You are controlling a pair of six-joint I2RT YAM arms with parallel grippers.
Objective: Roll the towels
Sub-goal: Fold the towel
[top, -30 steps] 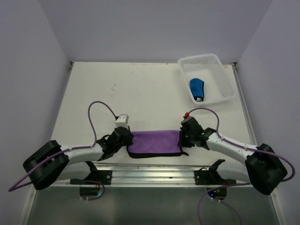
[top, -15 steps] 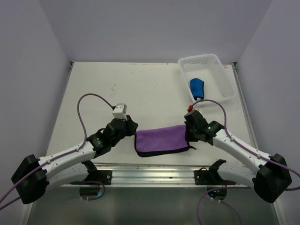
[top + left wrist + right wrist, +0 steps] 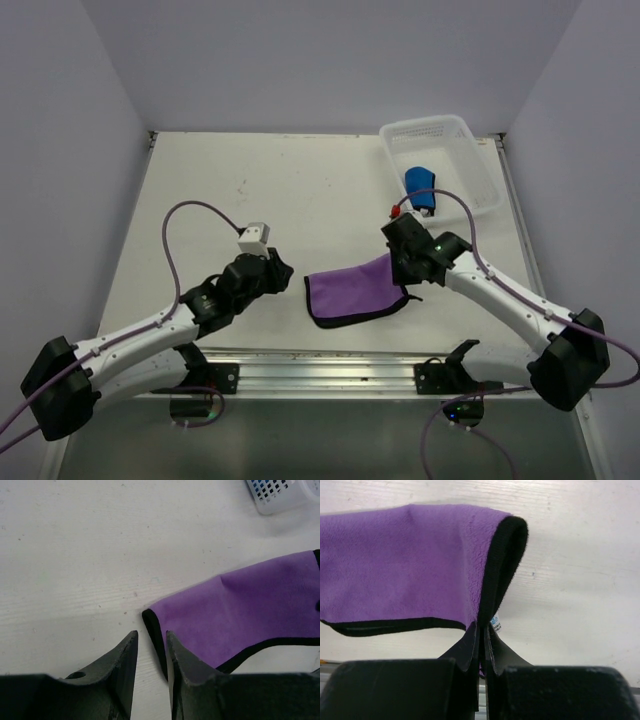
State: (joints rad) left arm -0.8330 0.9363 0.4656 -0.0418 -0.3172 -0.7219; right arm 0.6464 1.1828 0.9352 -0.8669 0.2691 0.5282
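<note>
Surface: white, lightly scuffed table [image 3: 300, 190] | Walls: plain pale lilac-grey back wall [image 3: 330, 60], matching side walls | Near edge: metal rail [image 3: 330, 366] | Light: even, soft

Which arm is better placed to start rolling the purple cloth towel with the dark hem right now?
Right. The right gripper is shut on the hemmed end of the purple cloth towel, holding that end raised. The left gripper sits beside the opposite corner, gripping nothing.

purple towel [image 3: 240, 610] cut off right, basket [image 3: 280, 497] cropped
</note>
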